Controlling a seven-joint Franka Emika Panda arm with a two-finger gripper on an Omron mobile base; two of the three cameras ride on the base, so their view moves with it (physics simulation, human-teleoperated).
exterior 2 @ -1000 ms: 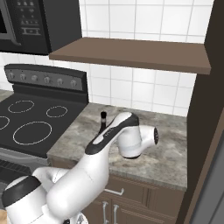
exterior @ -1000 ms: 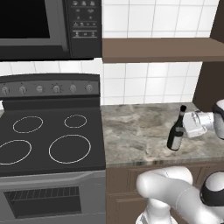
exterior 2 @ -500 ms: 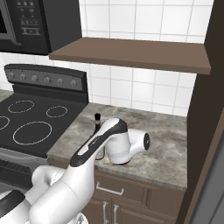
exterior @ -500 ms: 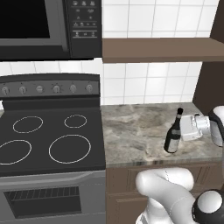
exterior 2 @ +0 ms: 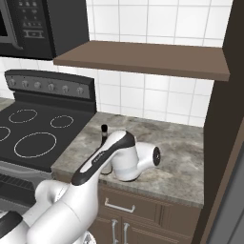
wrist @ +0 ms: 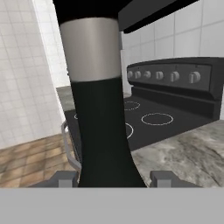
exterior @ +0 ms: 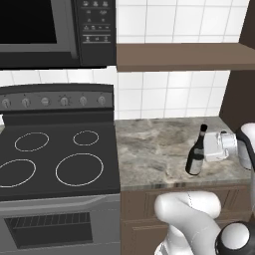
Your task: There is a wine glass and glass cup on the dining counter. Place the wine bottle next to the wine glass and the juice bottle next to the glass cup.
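The wine bottle (exterior: pixel 195 158), tall and dark with a long neck and pale label, stands slightly tilted over the marbled kitchen counter (exterior: pixel 154 149) right of the stove. My gripper (exterior: pixel 204 149) reaches in from the right and is shut on the bottle's body. In the hand view the wine bottle (wrist: pixel 103 109) stands close up between the two fingertips (wrist: pixel 65 178). In the right base view its capped neck (exterior 2: pixel 103 135) pokes up behind my arm. The wine glass, glass cup, juice bottle and dining counter are out of view.
A black stove (exterior: pixel 55 159) sits left of the counter under a microwave (exterior: pixel 55 30). A brown shelf (exterior: pixel 184 56) hangs above the counter. A dark cabinet side (exterior 2: pixel 228 119) closes off the right end. The counter's front edge (exterior: pixel 184 185) is just below the bottle.
The gripper and the wine bottle have moved together toward the counter's front edge, nearer the robot. The grip has stayed the same.
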